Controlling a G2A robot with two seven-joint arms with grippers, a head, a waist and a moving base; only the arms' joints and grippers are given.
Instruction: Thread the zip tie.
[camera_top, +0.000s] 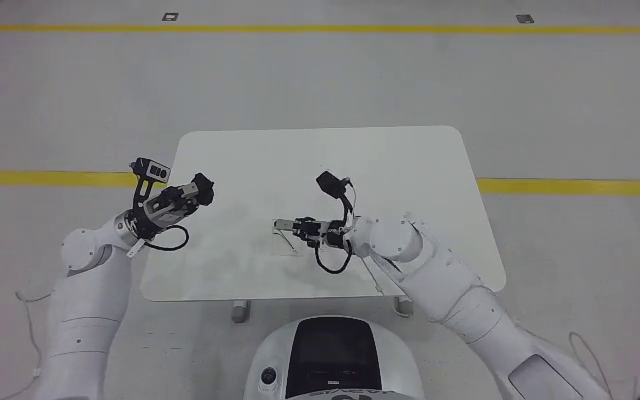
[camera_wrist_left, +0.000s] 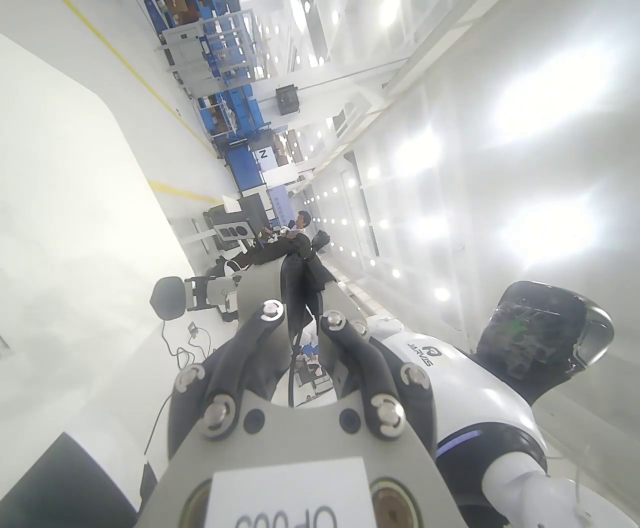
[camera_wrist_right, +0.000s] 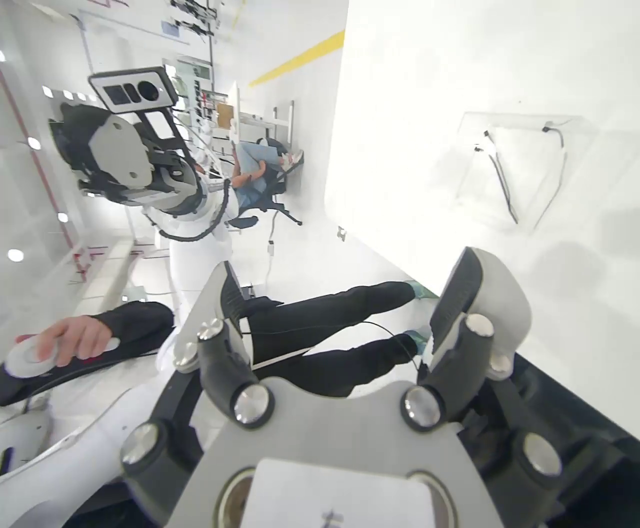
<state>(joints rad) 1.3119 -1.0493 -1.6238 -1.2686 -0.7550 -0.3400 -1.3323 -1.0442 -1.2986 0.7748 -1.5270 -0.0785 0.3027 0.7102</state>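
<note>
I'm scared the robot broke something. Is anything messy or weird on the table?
Nothing stands out. The thin black zip ties lie tidy with the clear plastic piece on the white table, nothing spilled. The right gripper hangs nearby, fingers open and empty.

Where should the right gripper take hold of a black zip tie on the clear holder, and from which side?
Probably mid-strap on a zip tie, coming from above: the straps lie long and thin on the clear holder, so the open right gripper can close across the narrow width and leave the head end free for threading.
</note>
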